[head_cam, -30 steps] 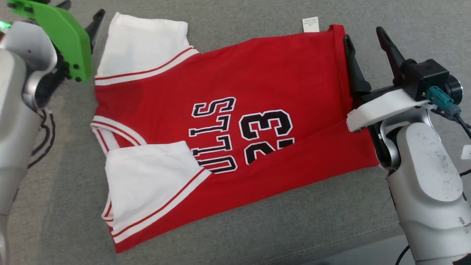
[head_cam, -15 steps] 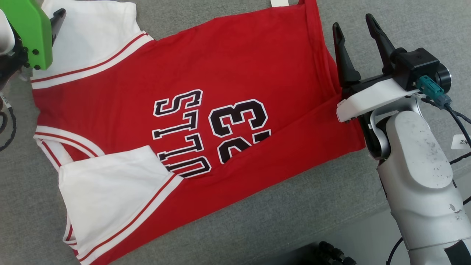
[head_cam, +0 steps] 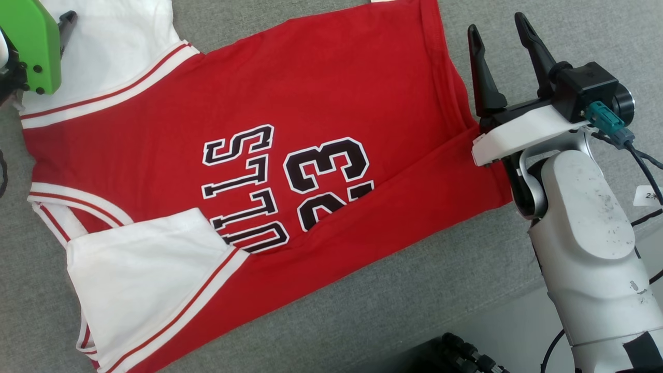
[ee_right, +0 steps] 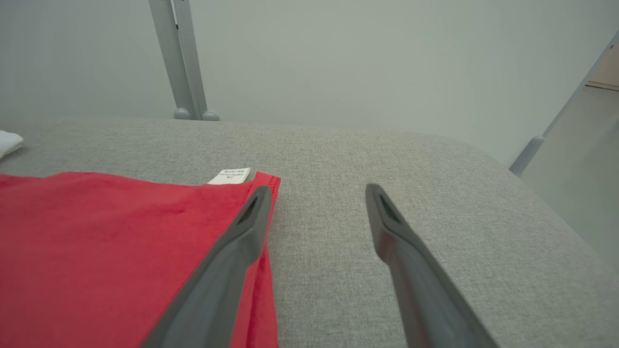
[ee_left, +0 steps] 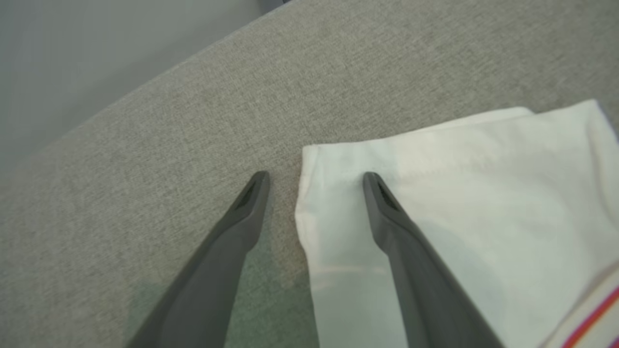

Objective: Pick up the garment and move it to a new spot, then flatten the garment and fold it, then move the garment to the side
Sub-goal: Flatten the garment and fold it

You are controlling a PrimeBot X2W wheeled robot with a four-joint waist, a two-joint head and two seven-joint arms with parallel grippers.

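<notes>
Likely soft, light, limp: jersey point(head_cam: 331, 103) spread across mid-frame on tabletop point(head_cam: 414, 290). Left tool point(ee_left: 315, 175) wide, empty, straddling sleeve point(ee_left: 459, 193) edge upper left; right tool point(head_cam: 496, 23) wide, empty, over hem point(ee_right: 272, 186) at right. Best pinched there.

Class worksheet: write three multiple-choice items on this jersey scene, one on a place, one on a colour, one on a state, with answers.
1. The left claw straddles the edge of: A the white sleeve; B the printed number; C the label.
2. The jersey body is: A blue; B red; C green.
3. The right claw is: A shut on the hem; B shut on the label; C open, holding nothing.
Answers: 1 A, one finger over white cloth, one over the grey surface. 2 B, red around black lettering. 3 C, fingers apart, one over the hem, one over bare surface.
</notes>
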